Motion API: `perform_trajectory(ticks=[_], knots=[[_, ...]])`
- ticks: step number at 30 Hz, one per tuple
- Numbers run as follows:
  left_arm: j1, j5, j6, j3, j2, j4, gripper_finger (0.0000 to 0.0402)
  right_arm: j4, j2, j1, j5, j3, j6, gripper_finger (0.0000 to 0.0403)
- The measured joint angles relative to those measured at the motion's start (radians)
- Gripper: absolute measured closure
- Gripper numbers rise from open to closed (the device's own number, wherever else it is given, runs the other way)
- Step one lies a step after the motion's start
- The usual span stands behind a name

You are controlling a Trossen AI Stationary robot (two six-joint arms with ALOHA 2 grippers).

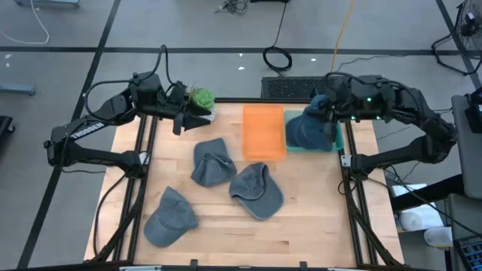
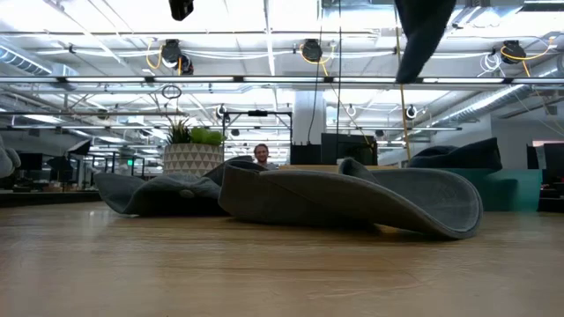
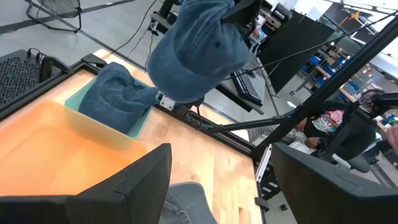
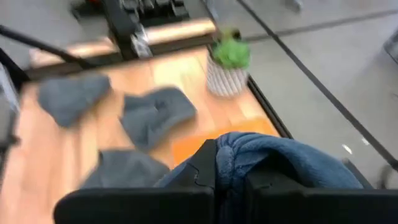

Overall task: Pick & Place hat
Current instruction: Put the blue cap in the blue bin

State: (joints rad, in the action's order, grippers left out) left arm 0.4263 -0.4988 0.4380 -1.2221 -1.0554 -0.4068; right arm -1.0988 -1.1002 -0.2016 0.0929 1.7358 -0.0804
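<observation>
A blue denim hat hangs from my right gripper above the teal bin at the table's far right. A second blue hat lies inside that bin. Three grey hats lie on the wood: one in the middle, one to its right, one near the front left. My left gripper is open and holds nothing; it hovers at the far left beside the potted plant. My right gripper is shut on a bunched fold of the blue hat's cloth, pinched between the two fingers. The hat is lifted clear and hangs slack below the fingers, over the teal bin. How many layers are in the pinch cannot be told.
An orange bin sits just left of the teal one at the far edge. The plant stands in the far left corner. Bare wood shows along the near edge and the right front. A person sits in the room beyond the table.
</observation>
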Motion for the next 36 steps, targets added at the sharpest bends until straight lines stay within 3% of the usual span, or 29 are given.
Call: perform_trajectory(ticks=[10, 14, 22, 26, 31, 36], knots=[[0.0, 0.002, 0.009, 0.0, 0.0, 0.0, 0.0117, -0.233, -0.088, -0.002, 0.124, 0.041, 0.067, 0.0397], [0.0, 0.002, 0.005, 0.0, 0.0, 0.0, 0.0117, -0.245, -0.113, -0.002, 0.199, 0.04, 0.089, 0.0397], [0.0, 0.001, 0.004, 0.0, 0.0, 0.0, 0.0117, -0.234, -0.128, -0.051, 0.251, 0.005, 0.101, 0.0397], [-0.001, 0.0, 0.001, 0.0, 0.0, 0.0, 0.0117, -0.232, -0.125, -0.095, 0.246, -0.074, 0.096, 0.0397], [-0.001, -0.001, -0.007, 0.0, 0.0, 0.0, 0.0117, -0.103, -0.087, -0.153, 0.243, -0.214, 0.096, 0.0397], [-0.001, -0.001, -0.01, 0.0, 0.0, 0.0, 0.0117, -0.011, -0.085, -0.182, 0.108, -0.31, 0.084, 0.0397]])
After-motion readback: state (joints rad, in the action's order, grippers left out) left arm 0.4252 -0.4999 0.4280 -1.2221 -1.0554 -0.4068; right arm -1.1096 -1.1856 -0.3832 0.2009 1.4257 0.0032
